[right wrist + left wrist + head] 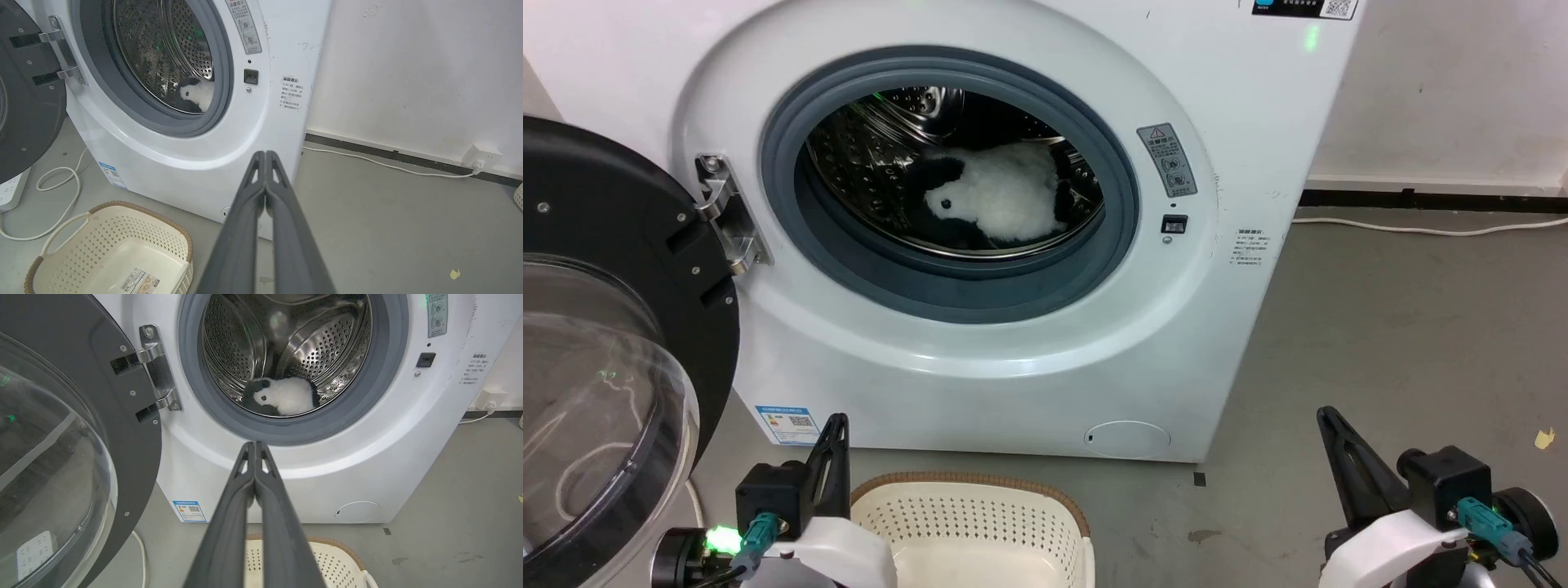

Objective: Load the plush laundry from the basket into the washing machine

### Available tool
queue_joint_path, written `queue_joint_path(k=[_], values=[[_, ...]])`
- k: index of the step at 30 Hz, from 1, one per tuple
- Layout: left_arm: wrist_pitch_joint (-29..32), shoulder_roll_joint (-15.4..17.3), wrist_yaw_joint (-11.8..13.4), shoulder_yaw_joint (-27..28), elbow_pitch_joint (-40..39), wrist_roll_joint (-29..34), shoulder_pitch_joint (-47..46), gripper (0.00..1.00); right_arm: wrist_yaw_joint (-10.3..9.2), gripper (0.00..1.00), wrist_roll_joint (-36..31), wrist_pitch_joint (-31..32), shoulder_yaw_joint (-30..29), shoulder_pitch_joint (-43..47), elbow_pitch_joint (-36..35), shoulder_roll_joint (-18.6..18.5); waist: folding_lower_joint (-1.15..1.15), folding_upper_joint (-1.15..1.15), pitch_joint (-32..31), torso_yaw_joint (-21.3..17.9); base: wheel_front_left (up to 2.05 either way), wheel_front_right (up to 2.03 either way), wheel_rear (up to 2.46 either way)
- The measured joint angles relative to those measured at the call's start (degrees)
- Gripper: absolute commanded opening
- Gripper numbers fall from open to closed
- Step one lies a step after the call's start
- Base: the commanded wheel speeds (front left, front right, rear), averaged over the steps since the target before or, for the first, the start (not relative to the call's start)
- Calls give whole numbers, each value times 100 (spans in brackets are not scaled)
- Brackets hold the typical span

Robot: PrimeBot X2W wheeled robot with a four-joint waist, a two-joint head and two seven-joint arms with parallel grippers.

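Jaws, left and right: sitting pressed together, empty. Panda plush (1005,202): lying at six o'clock in the drum (327,347) of the washing machine (1241,327); likely light, squashy, gripping best by the white torso.

The plush laundry (1005,200) lay inside the washing machine (1029,343) in front of me. It was a fluffy white toy with black ears and legs and one small black eye. It rested low in the shiny drum (882,155) full of little holes, its head toward my left. The round door (629,269) with the black frame stood wide open. The basket (968,483) sat on the floor (1380,327) just in front of the machine. It was cream with a brown rim and holes in its sides, and its bare bottom had a sticker (139,281) on it.
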Motion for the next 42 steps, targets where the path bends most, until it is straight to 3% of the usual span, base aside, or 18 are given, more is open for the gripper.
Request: queue_joint_path(k=[42], values=[[0,-1,0,1,-1,0,-1,0,0,0,0,0,-1,0,1,0,0,0,0,0,0,0,0]])
